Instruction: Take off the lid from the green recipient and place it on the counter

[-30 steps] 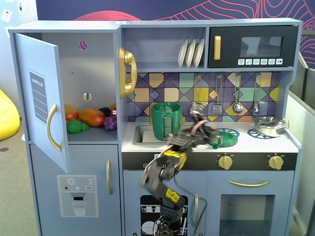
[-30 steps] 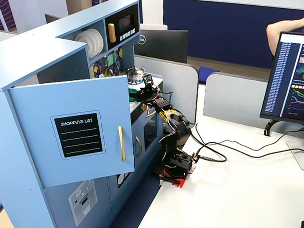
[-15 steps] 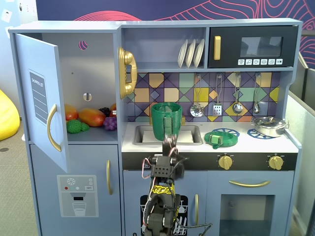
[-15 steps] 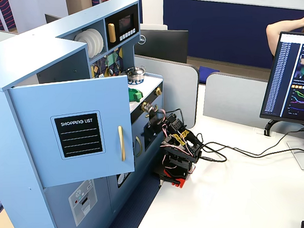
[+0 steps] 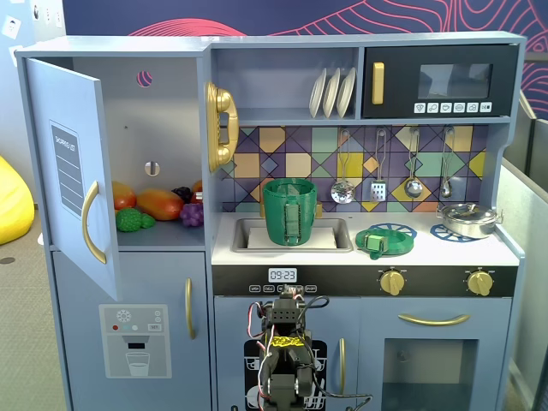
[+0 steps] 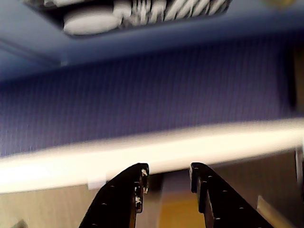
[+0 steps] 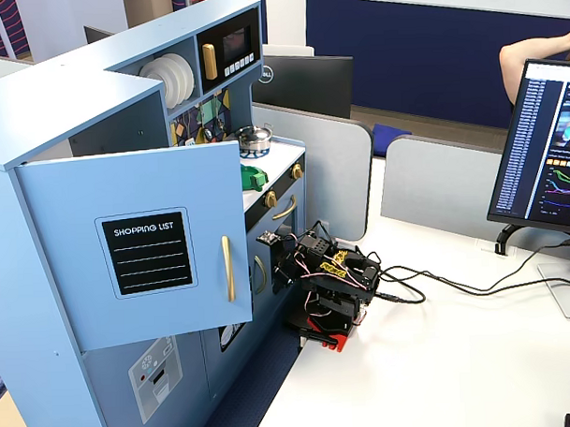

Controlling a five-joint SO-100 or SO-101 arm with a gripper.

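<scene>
Although the task speaks of removing it, the lid (image 5: 384, 239) appears already off: in a fixed view this flat dark-green disc lies face-up on the white counter (image 5: 428, 250), right of the sink, over a blue burner print. The green recipient (image 5: 289, 211) stands upright in the sink recess, its mouth open to the top, light strap facing the camera. The lid looks like thin, light, stiff plastic, likely slick on its flat face; its raised light-green strap handle (image 5: 373, 244), at the near-left edge, seems the best hold. The disc has no real long axis. The arm sits folded low before the cabinet. In the blurred wrist view the gripper (image 6: 167, 176) shows its two fingers spread apart, holding nothing.
</scene>
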